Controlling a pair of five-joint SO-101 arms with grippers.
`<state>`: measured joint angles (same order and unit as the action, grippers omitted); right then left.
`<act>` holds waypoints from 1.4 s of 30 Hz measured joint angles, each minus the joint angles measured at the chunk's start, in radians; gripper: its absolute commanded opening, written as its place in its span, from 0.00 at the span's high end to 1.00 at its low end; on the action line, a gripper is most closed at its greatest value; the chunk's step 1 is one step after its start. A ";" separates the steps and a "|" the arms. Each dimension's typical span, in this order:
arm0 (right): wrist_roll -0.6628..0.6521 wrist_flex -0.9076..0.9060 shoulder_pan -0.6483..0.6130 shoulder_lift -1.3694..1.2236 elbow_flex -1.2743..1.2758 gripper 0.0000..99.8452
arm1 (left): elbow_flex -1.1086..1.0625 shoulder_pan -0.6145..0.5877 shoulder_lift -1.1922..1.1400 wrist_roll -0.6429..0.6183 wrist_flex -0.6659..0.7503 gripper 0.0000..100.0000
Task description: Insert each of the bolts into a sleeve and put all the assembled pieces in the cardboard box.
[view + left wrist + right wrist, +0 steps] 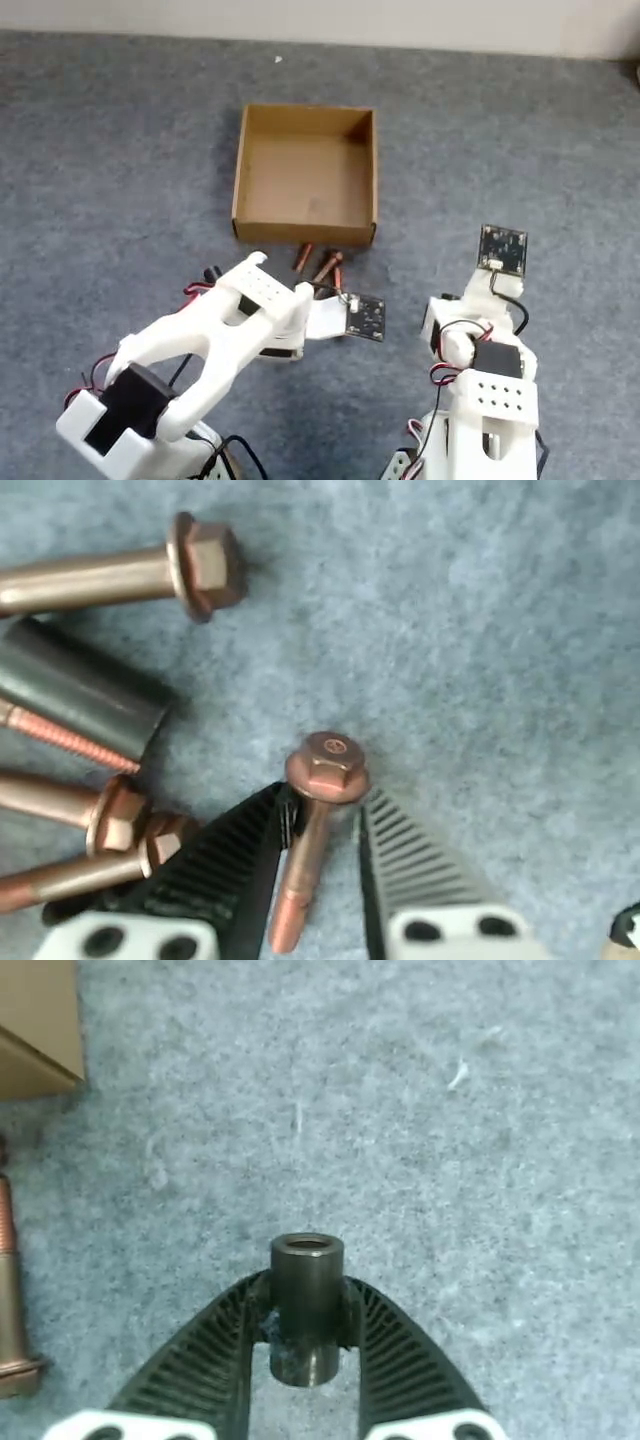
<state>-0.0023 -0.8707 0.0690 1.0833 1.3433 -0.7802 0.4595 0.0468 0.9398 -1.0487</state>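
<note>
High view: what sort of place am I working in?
Likely a robotics lab or hobby bench rather than a factory: a grey carpet-like surface, a plain cardboard box, and loose copper-coloured bolts with a dark sleeve.

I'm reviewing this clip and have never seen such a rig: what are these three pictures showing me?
Two white robot arms sit side by side on a grey carpet. The high view looks down from above; the other two come from cameras on each wrist. The left gripper is closing around a copper bolt; the right gripper grips a dark sleeve. More bolts and another sleeve lie before the empty cardboard box.
</note>
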 measured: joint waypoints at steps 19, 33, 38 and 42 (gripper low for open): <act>0.000 0.000 0.000 0.000 0.000 0.99 | 0.000 0.002 0.417 -0.236 -0.115 0.96; 0.000 0.000 -0.064 0.000 -0.003 0.99 | 0.000 -0.209 0.747 -0.717 -0.236 0.97; 0.060 -0.044 -0.186 0.051 -0.083 0.99 | 0.000 -0.301 0.927 -0.867 -0.239 0.99; 0.091 -0.097 -0.295 0.169 -0.149 0.99 | 0.000 -0.365 1.079 -0.977 -0.239 0.99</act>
<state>0.0882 -0.9674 -0.2256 1.2520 1.1945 -0.7802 0.0944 1.1254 -0.0376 -1.2881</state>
